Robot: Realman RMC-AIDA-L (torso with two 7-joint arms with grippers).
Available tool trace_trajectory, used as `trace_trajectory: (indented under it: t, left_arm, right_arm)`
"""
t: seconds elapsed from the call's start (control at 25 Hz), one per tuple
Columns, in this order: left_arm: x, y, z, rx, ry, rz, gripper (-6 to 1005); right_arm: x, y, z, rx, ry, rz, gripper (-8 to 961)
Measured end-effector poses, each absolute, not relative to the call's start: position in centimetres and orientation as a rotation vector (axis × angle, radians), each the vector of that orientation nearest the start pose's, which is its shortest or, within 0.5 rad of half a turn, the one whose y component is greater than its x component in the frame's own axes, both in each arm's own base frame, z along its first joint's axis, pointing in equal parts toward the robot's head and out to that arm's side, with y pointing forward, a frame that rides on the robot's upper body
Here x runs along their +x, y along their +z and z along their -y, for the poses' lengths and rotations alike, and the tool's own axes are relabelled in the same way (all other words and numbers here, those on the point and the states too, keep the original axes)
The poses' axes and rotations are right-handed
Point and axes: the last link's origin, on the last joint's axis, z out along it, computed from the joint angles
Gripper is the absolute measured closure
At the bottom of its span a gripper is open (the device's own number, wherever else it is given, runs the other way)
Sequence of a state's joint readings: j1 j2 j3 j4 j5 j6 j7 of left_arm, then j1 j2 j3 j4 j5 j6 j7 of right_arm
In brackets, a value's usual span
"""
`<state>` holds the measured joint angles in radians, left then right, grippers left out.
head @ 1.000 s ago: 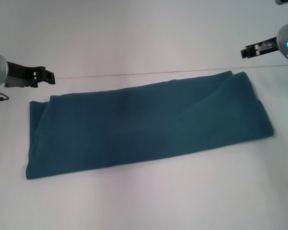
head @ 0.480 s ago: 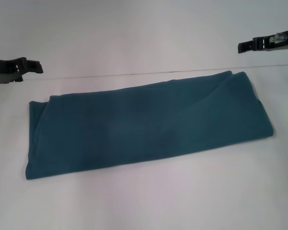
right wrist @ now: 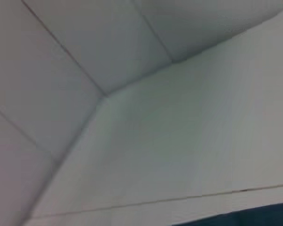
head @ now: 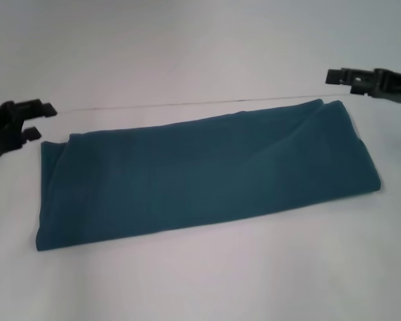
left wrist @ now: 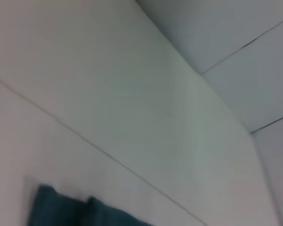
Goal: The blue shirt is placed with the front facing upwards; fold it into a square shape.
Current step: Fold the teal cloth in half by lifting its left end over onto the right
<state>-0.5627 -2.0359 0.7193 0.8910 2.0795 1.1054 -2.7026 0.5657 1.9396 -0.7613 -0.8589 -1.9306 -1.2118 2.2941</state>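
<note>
The blue shirt (head: 207, 174) lies on the white table, folded into a long flat band that runs left to right. Its lettering and collar label are hidden in the folds. My left gripper (head: 39, 120) is open and empty, just off the band's far left corner and not touching it. My right gripper (head: 331, 75) hovers just beyond the band's far right corner, holding nothing. A corner of the shirt shows in the left wrist view (left wrist: 61, 209), and an edge of it in the right wrist view (right wrist: 254, 217).
The white table (head: 200, 281) stretches around the shirt on all sides. A thin seam line (head: 187, 103) crosses the table just behind the shirt.
Both grippers have risen higher, towards the far corners of the band. The left one moved in towards the band's left end as it came up. The shirt has not moved.
</note>
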Motion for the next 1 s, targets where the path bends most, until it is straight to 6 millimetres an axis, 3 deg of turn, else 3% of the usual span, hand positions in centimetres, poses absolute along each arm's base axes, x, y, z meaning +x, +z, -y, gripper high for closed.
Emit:
trace_trajectory:
  t: [0.24,0.56,0.72,1.0]
  left_arm:
    - [-29.3,5.3,-38.4,-1.673,-0.974,1.945,370]
    - [-31.4,2.7,-37.2,-1.618,-0.962,2.014,373]
    - [-31.9,2.7,-37.0,-1.624,-0.937,1.979,372]
    - [-31.7,4.9,-37.7,-1.904,-0.703,1.665,373]
  right_arm:
    - [28.2,10.2,-37.7,-2.095,0.869,-1.448,26]
    - [29.9,8.5,-36.3,-2.092,0.901,-1.49,26]
    - [30.1,8.4,-36.2,-2.089,0.903,-1.489,26]
    - [30.1,8.4,-36.2,-2.098,0.894,-1.478,25]
